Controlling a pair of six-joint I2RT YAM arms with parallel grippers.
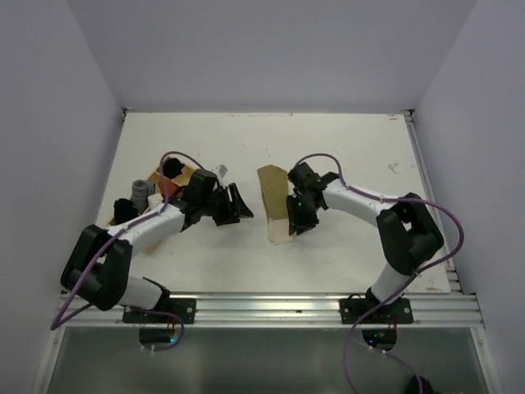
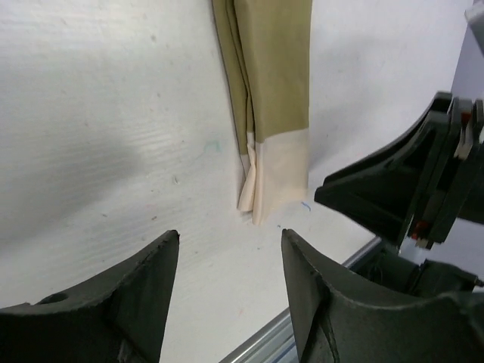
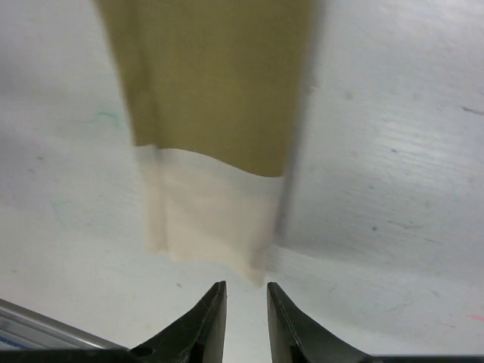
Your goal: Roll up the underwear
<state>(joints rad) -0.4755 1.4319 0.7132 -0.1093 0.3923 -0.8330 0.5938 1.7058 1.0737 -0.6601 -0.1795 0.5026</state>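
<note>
The underwear (image 1: 273,193), where is it lying?

Flat on the white table (image 1: 353,148), folded into 1 long narrow strip. Most of it is olive-khaki, and a cream band (image 1: 280,230) closes the end nearest the arm bases. In the left wrist view the strip's left edge shows several stacked layers.

And the right gripper?

The right gripper (image 1: 293,228) sits at the underwear's right edge, beside the cream band. In its own wrist view the 2 fingertips (image 3: 204,325) point at the underwear's cream end and lie just short of it. Only a thin slit parts them and nothing is in it, so the tool is nearly closed and empty. Whether it touches the table or the cloth I cannot tell.

The left one?

The left gripper (image 1: 243,210) is left of the underwear, near it but apart, with its fingers (image 2: 144,302) aimed at the strip. Its jaws stand clearly apart, released, holding nothing. Through the gap its wrist camera sees bare table and, beyond that, the underwear's cream end.

Anything else around?

Farther left of the underwear, beyond the left gripper, sits a small heap of orange, grey and black items (image 1: 152,187); I cannot make out what they are. An aluminium rail (image 1: 271,305) runs crosswise past the underwear's cream end, on the arm-base side and well apart from the cloth.
</note>
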